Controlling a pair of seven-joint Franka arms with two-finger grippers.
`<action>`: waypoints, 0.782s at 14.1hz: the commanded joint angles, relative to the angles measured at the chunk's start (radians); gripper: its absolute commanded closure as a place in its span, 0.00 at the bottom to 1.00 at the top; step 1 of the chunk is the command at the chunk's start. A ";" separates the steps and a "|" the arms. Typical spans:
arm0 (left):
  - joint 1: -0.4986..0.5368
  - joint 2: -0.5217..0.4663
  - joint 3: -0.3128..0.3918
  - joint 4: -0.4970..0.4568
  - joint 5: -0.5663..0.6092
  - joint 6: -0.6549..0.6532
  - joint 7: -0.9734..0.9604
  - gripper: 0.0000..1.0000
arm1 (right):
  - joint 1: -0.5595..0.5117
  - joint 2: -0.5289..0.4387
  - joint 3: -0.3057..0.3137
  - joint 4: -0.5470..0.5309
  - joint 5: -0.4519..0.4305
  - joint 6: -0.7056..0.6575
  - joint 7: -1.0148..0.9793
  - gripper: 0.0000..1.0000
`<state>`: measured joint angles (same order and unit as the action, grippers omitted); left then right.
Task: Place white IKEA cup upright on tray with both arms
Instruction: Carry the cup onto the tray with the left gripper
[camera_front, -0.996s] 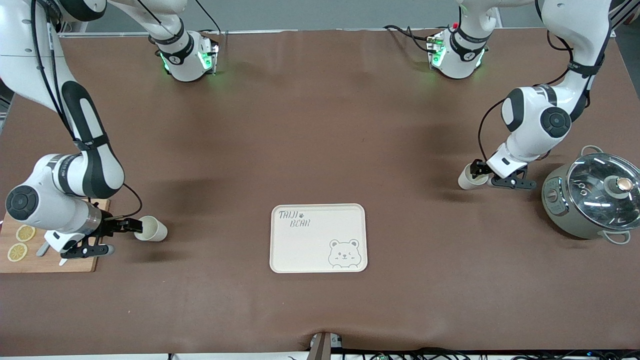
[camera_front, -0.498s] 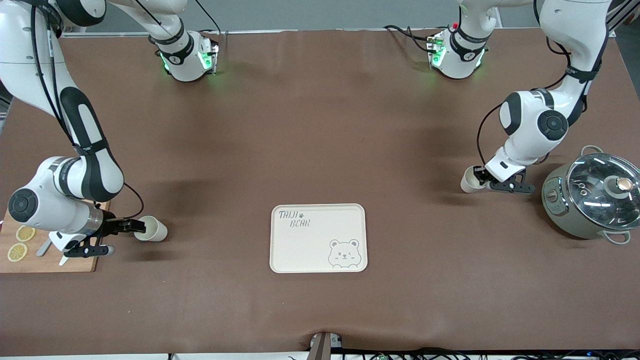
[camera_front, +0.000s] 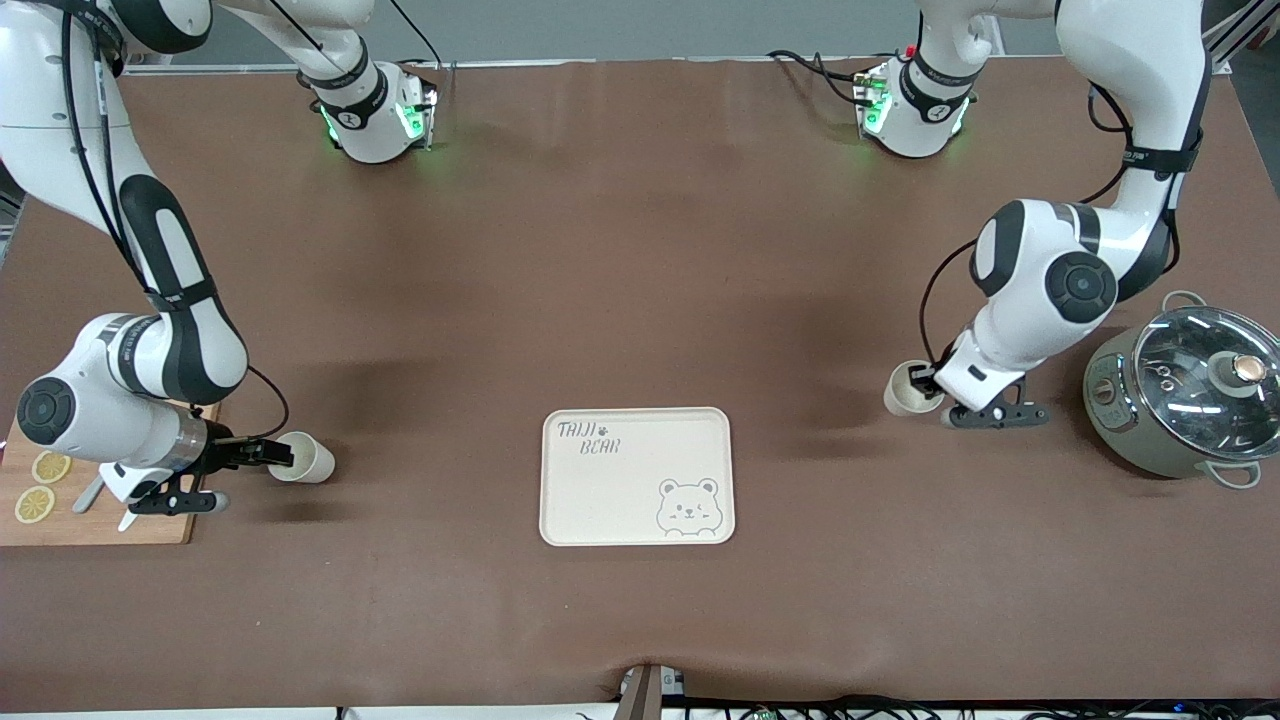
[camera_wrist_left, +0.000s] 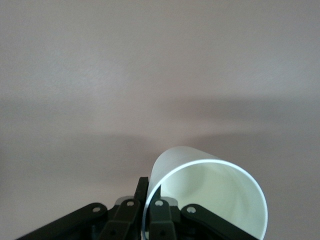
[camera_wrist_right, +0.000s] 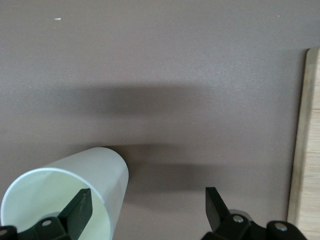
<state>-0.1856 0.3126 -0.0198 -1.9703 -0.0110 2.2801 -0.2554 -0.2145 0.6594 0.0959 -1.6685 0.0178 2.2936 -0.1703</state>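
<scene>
The cream tray (camera_front: 620, 500) with the bear drawing lies in the middle of the table. One white cup (camera_front: 305, 459) lies on its side toward the right arm's end, its mouth toward my right gripper (camera_front: 268, 455). That gripper is open. In the right wrist view, one of its fingers (camera_wrist_right: 80, 210) sits inside the cup (camera_wrist_right: 95, 175) mouth, and the cup wall lies between the jaws of the right gripper (camera_wrist_right: 147, 207). My left gripper (camera_front: 930, 385) is shut on the rim of a second white cup (camera_front: 908, 392), tilted, toward the left arm's end. The left wrist view shows the left gripper (camera_wrist_left: 150, 205) pinching that cup's (camera_wrist_left: 210, 195) wall.
A wooden cutting board (camera_front: 110, 525) with lemon slices (camera_front: 35, 503) lies under the right arm's wrist; its edge shows in the right wrist view (camera_wrist_right: 305, 150). A grey pot with a glass lid (camera_front: 1190, 390) stands beside the left arm.
My left gripper has carried its cup toward the front camera and toward the tray's side. The right gripper and its cup have hardly moved.
</scene>
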 joint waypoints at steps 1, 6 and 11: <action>-0.086 0.138 0.003 0.244 0.029 -0.129 -0.198 1.00 | -0.003 0.006 0.008 0.012 0.007 0.001 0.011 0.00; -0.207 0.264 0.003 0.454 0.019 -0.143 -0.496 1.00 | -0.003 0.006 0.008 0.012 0.007 0.001 0.011 0.17; -0.333 0.416 0.003 0.596 0.019 -0.137 -0.706 1.00 | -0.003 0.006 0.008 0.012 0.007 0.000 0.011 0.45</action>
<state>-0.4712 0.6472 -0.0228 -1.4738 -0.0108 2.1662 -0.8809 -0.2137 0.6594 0.0978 -1.6682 0.0179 2.2938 -0.1682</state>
